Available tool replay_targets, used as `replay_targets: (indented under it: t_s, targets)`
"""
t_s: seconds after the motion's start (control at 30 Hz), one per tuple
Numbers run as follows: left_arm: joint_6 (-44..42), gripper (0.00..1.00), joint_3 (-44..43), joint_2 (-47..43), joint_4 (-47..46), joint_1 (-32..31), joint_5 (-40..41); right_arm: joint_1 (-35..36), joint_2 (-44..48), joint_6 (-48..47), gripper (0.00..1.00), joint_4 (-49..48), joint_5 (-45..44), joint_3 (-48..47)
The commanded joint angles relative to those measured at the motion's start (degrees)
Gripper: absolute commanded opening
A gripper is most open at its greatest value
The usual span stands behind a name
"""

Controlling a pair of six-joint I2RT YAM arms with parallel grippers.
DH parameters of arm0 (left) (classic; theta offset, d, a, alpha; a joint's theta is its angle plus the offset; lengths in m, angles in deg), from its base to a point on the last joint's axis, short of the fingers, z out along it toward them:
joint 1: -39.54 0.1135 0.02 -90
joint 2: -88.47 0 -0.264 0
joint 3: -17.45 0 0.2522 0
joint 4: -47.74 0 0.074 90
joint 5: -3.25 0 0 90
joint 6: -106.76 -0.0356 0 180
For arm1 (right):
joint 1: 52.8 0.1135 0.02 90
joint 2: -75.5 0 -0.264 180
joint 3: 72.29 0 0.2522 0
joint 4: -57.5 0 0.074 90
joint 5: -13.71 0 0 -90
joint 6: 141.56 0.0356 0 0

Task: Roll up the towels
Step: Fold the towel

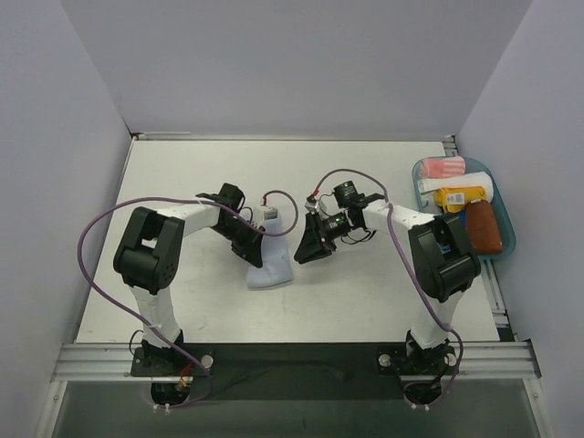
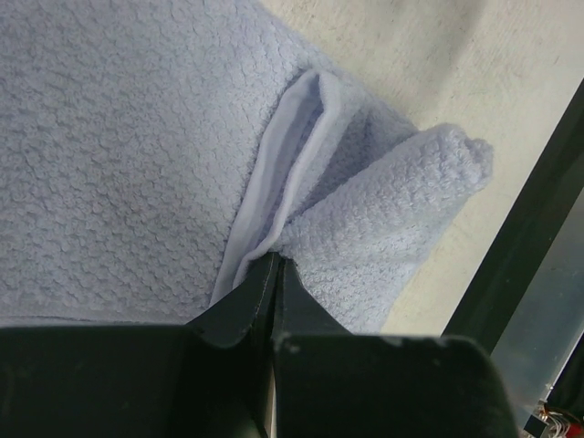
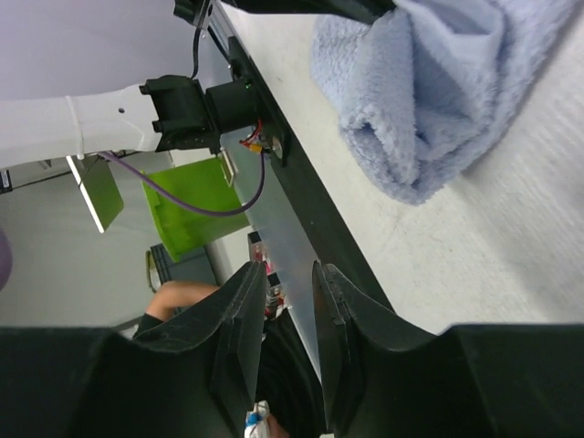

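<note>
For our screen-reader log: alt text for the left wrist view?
The left tool, shut, pinches the hem of a pale blue towel that fills most of the frame; table shows at upper right.

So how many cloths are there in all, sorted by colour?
Light-blue towel: 1
Darker blue cloth: 1
Rust-brown towel: 1
Yellow cloth: 1
Pink-striped cloth: 1
White cloth: 1, unless it is part of the pink-striped one
Total: 6, or 5 if the white is not separate
</note>
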Motion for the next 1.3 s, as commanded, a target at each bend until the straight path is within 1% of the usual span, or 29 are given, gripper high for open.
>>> replay_targets:
  t_s: [0.0,0.03,0.07,0.13,0.17,0.2,0.27,0.37,0.43,0.47,0.6,0.63,0.7,0.73,0.77,0.83,0.87,0.9,0.93,0.97,1.0,1.07,1.17,1.2,1.27]
  targets:
    - [-0.9,0.00,-0.6,2.1,-1.3,0.6,1.5,2.4,0.0,8.3,0.28,-8.6,3.3,0.9]
    - [-0.9,0.00,-0.6,2.2,-1.3,0.6,1.3,2.9,-0.3,12.3,0.28,-10.3,3.5,1.1]
    - [-1.0,0.00,-0.6,2.1,-1.3,0.6,1.2,3.3,-0.5,14.8,0.28,-15.7,3.8,1.8]
    - [-0.9,0.00,-0.7,2.3,-1.3,0.7,1.1,5.0,-1.2,21.2,0.26,-21.7,4.7,2.7]
    - [-0.9,0.00,-0.7,2.4,-1.3,0.6,1.0,5.8,-2.3,26.7,0.26,-27.3,4.8,3.5]
    - [-0.9,0.00,-0.7,2.5,-1.3,0.7,0.9,6.4,-2.9,28.1,0.25,-28.9,5.0,3.3]
    - [-1.0,0.00,-0.7,2.3,-1.3,0.8,1.0,8.2,-6.1,28.8,0.22,-29.2,4.8,2.5]
    - [-0.5,0.00,-0.6,2.3,-1.3,1.5,0.3,8.8,-10.0,30.7,0.16,-32.2,4.6,1.4]
    - [-0.4,0.00,-0.3,2.3,-1.3,2.2,-0.3,8.7,-14.2,31.1,0.11,-32.4,4.0,0.3]
    - [-0.3,0.00,-0.1,2.2,-1.3,2.6,-0.7,8.4,-15.9,30.8,0.10,-32.5,3.4,0.2]
    - [-1.8,0.00,0.8,0.5,-1.3,3.3,-1.8,7.9,-17.8,29.4,0.10,-32.3,-0.9,1.1]
    - [-2.8,0.01,1.1,0.1,-1.3,3.5,-1.8,8.0,-18.0,28.5,0.10,-32.0,-1.6,1.0]
    - [-3.8,0.06,2.0,-0.4,-1.3,3.8,-0.9,8.2,-18.6,26.2,0.09,-27.0,-4.4,0.6]
    - [-4.4,0.08,2.3,-0.4,-1.3,4.2,-0.3,8.2,-18.6,22.8,0.08,-24.7,-5.6,0.5]
    - [-4.6,0.16,2.4,-0.4,-1.1,4.5,-0.4,8.3,-18.5,21.6,0.08,-21.3,-6.5,0.2]
    - [-5.0,0.25,2.7,-0.9,-0.4,5.9,-2.2,8.2,-17.8,19.6,0.06,-18.7,-9.1,0.0]
    - [-6.0,0.37,2.8,-3.0,0.6,6.9,-4.3,8.3,-15.6,16.9,0.07,-15.0,-10.5,-1.1]
    - [-6.1,0.37,2.8,-4.0,0.6,7.2,-4.3,8.3,-15.6,16.9,0.07,-14.9,-10.6,-1.1]
    - [-7.3,0.39,2.7,-5.2,1.0,7.3,-5.6,8.4,-14.7,16.4,0.09,-14.6,-10.6,-1.3]
    - [-7.9,0.44,2.7,-6.5,1.7,7.3,-5.9,8.4,-12.7,14.5,0.13,-12.5,-10.8,-1.7]
    - [-8.4,0.49,2.8,-9.4,1.9,7.3,-6.1,8.4,-11.4,13.3,0.26,-11.3,-11.4,-2.7]
    - [-9.4,0.51,2.8,-12.3,2.2,7.3,-5.8,8.4,-7.2,11.0,0.29,-9.3,-11.5,-3.3]
    - [-9.7,0.52,3.1,-18.1,2.2,7.2,-3.7,8.1,-1.4,8.9,0.37,-7.3,-11.9,-3.8]
    - [-9.8,0.52,3.4,-21.3,2.1,7.1,-2.9,7.8,-0.3,6.6,0.37,-6.1,-11.9,-4.8]
    - [-10.3,0.52,4.7,-24.8,1.7,6.3,-1.1,6.8,2.0,4.1,0.37,-2.2,-11.7,-6.1]
